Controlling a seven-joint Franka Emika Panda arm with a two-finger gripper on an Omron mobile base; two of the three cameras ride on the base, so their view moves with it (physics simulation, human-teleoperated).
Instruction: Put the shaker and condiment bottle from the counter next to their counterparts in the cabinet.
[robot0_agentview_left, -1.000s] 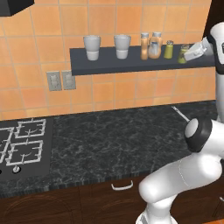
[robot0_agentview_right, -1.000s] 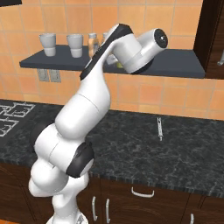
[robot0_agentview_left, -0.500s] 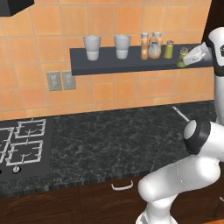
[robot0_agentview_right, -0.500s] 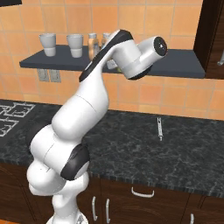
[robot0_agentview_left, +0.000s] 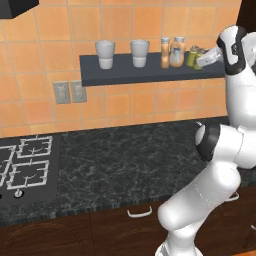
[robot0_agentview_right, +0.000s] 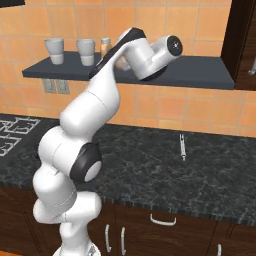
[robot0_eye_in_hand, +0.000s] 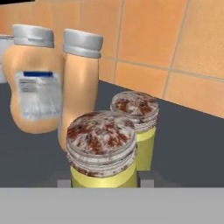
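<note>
I see the gripper (robot0_eye_in_hand: 105, 183) clamped on the shaker (robot0_eye_in_hand: 102, 149), fingertips either side of its yellow-green body, upright at the cabinet shelf (robot0_eye_in_hand: 188, 144). A second shaker (robot0_eye_in_hand: 136, 124) stands just behind it, touching or nearly so. The slim condiment bottle (robot0_eye_in_hand: 81, 83) and the fat silver-capped bottle (robot0_eye_in_hand: 34, 81) stand side by side behind.

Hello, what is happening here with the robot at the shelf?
The gripper is shut on a yellow-green shaker at the shelf, right beside a second shaker. Two orange bottles already stand on the shelf next to them, with two cups further along.
</note>
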